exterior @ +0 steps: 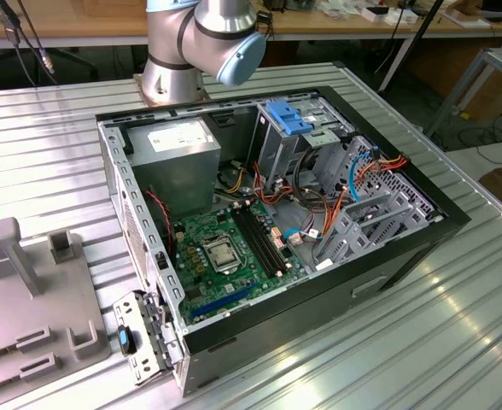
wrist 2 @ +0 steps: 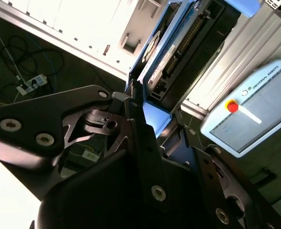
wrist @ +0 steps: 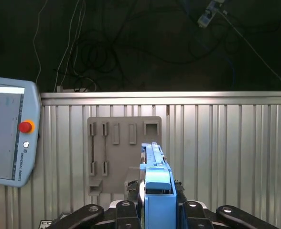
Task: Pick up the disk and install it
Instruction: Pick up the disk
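Black hand (wrist: 156, 191) tight around the disk (wrist: 152, 162), edge-on above ribbed table (wrist: 226, 143)

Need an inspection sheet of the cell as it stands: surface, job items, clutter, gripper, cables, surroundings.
Surface: ribbed metal table carrying the open computer case and a grey fixture plate.
Job's things: the disk, in its blue frame, is held edge-on in the gripper and is not yet in the case.
Clutter: nothing seen.
Grippers: gripper shut on the disk, with black fingers on both sides of the frame.
Cables: orange, red and blue cables inside the case; dark cables on the floor beyond the table.
Surroundings: teach pendant in both wrist views; workbenches behind in the exterior view.
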